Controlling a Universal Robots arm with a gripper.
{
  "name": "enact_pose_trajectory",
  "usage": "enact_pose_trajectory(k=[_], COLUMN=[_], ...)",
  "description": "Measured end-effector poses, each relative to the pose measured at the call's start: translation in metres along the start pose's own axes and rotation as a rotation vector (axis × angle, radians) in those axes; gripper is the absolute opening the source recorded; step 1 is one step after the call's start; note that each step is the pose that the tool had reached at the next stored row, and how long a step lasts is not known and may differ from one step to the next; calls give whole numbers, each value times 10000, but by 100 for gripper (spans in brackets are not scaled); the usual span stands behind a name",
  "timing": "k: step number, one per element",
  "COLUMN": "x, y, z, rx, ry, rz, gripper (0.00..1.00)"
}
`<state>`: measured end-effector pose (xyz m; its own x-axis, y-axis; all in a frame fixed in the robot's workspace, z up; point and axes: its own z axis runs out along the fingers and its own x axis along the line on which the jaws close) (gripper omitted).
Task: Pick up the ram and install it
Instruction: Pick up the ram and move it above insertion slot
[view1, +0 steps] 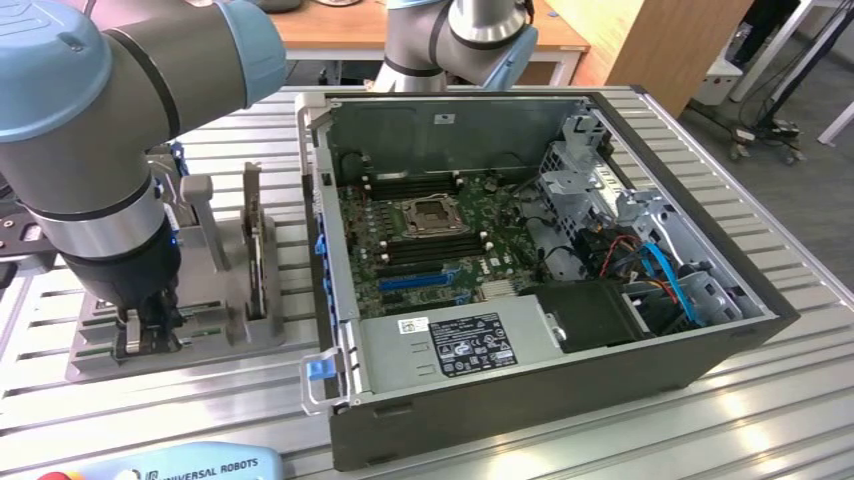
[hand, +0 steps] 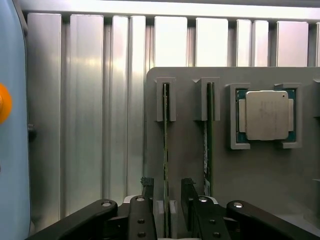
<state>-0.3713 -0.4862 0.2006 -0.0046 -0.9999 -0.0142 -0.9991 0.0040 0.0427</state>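
Note:
The ram (hand: 165, 135) is a thin green board standing on edge in a slot of the grey holder (hand: 185, 165). My gripper (hand: 167, 192) is lowered over it, one black finger on each side with a small gap to the board, so it is open and not touching. In the exterior view the gripper (view1: 144, 335) hangs straight down onto the holder (view1: 94, 355) at the exterior view's left. The motherboard's long black memory slots (view1: 407, 187) lie in the open computer case (view1: 534, 390) beside the processor socket (view1: 435, 215).
A second green stick (hand: 207, 135) stands in the neighbouring slot, close to one finger. A square silver processor chip (hand: 266, 115) sits in a pocket of the holder. A tall upright plate (view1: 251, 245) rises between holder and case. A blue teach pendant (view1: 160, 465) lies at the table's front.

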Motion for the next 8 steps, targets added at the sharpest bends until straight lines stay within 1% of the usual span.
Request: enact_pose_trajectory(k=[8], x=[0], y=[0], z=[11], rx=[-3], ry=[3], rz=[1], gripper=[36])
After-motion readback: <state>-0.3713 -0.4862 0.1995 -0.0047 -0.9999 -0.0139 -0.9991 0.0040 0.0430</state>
